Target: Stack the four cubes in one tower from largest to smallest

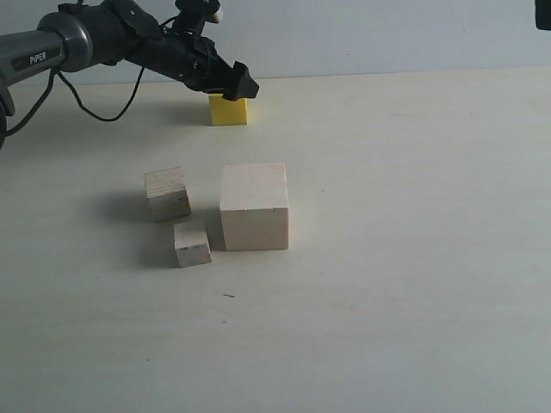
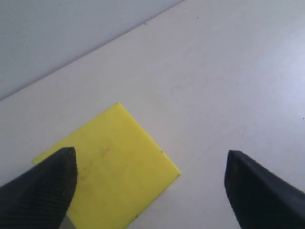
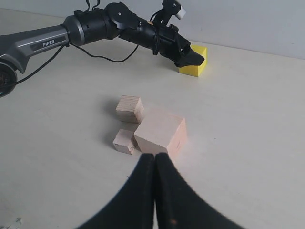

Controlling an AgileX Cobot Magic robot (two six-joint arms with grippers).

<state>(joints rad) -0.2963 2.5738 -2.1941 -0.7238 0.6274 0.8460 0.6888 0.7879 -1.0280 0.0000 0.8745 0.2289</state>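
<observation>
At the far edge of the bench [image 1: 413,301], the left end effector [image 1: 244,86] hangs just above the yellow cube [image 1: 229,112], tilted down towards it. From the left wrist, its fingers are spread wide. One fingertip [image 2: 52,176] overlaps the cube's top face [image 2: 114,167] and the other is out over bare bench. Nothing is gripped, and I cannot tell whether it touches the cube. The yellow cube sits flat, alone, well apart from the others.

Mid-bench, the large cube [image 1: 254,206] rests flat with one face square to the exterior camera. Just to its left sits the plywood cube [image 1: 167,193], flat and turned slightly. In front of that is the smallest cube [image 1: 192,243], close beside the large cube's lower left corner and also a little askew. Being cubes, none shows a long axis. All four stand singly, none stacked.

The right end effector [image 3: 155,162] has its fingers pressed together, holding nothing. It points across the bench at the three-cube cluster.
</observation>
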